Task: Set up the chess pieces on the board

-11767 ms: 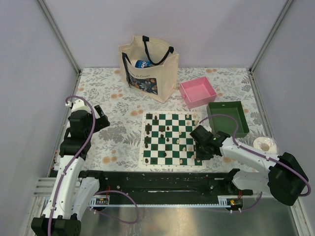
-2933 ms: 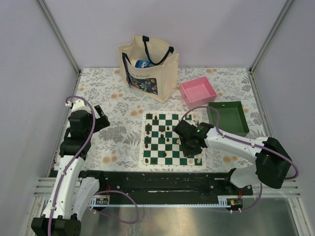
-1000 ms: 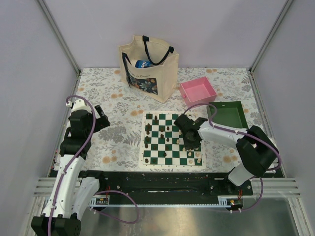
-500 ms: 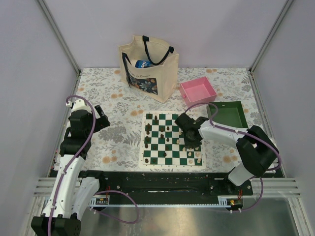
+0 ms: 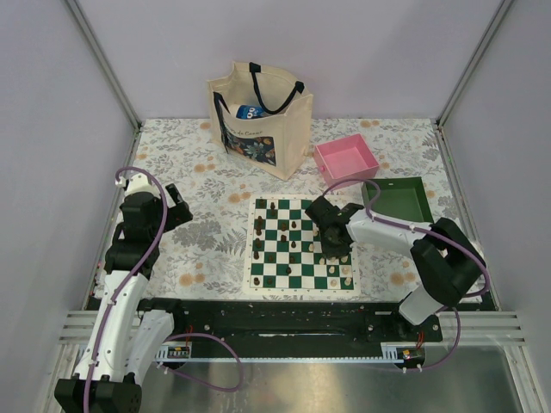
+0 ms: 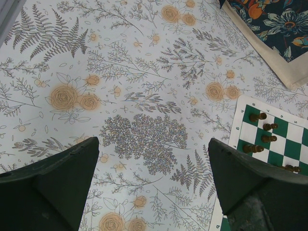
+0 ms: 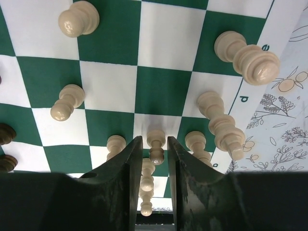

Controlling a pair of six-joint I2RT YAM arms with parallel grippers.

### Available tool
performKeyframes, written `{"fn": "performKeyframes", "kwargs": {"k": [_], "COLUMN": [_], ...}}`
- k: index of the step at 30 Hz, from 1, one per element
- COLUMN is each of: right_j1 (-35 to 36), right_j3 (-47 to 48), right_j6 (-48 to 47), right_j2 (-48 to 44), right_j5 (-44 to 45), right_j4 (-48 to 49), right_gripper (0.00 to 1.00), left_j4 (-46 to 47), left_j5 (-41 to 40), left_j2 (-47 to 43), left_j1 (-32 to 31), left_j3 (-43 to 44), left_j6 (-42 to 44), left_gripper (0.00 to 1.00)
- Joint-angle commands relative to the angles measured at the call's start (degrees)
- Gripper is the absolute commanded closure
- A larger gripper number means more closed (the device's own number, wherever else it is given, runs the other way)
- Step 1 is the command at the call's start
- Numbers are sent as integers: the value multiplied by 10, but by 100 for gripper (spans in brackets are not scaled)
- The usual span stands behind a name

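Left gripper (image 6: 153, 144) spread wide above the floral tablecloth (image 6: 144, 72). Right gripper (image 7: 154, 139) narrowly straddles a cream pawn (image 7: 155, 149) at the right edge of the board (image 5: 301, 243), which carries scattered chess pieces (image 5: 293, 225); grip undeterminable. Beyond: green tray (image 5: 400, 205), pink tray (image 5: 346, 159), tote bag (image 5: 258, 116), lilac walls (image 5: 284, 43).

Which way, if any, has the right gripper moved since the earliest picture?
Yes. The right gripper moved left, away from the green tray, from the board edge to over its squares.
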Motion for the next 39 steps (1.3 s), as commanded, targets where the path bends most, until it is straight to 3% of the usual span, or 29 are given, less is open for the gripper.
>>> {"fn": "performKeyframes", "kwargs": {"k": [1,12,17,39], "right_j1": [-5,-5,-1,11], "right_j3": [30,69,60,30], "right_j6": [-11,-48,-43,-24], "right_j2": [-24,-65,-54,2], "right_j5": [9,-13,-66,-106], "right_j4": [-1,-25,-13,16], "right_gripper": [63,60,59,59], "left_j4": [23,23,24,23], "left_j5": [1,-1,-2,0], "left_j2": [-4,-8,-8,-6], "left_j1": [4,4,4,4], "left_j3": [10,9,11,10], "left_j6": [-2,-2,-2,-3], "left_gripper": [1,1,1,1]}}
